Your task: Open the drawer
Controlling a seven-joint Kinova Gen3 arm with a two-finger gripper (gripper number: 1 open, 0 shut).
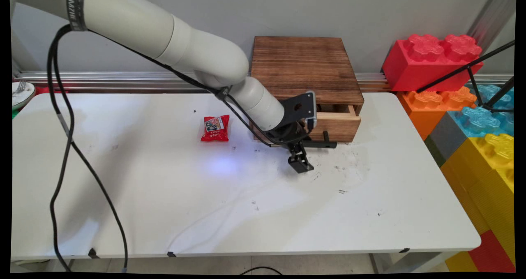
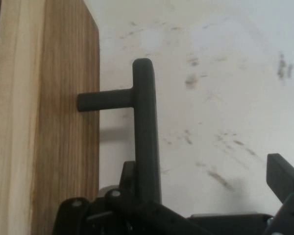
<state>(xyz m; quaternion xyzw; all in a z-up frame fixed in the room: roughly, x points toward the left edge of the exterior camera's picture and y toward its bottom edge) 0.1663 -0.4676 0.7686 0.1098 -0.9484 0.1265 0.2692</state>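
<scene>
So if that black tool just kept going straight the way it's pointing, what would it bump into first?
Most likely the white table. The tool points down at it, just in front of the wooden drawer box, and the hand view shows bare scuffed tabletop ahead. The drawer's black handle lies beside one finger, not in line.

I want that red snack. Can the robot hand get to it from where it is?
Probably yes. The red snack packet lies alone on the bare table, left of the open gripper, which is by the drawer handle.
</scene>
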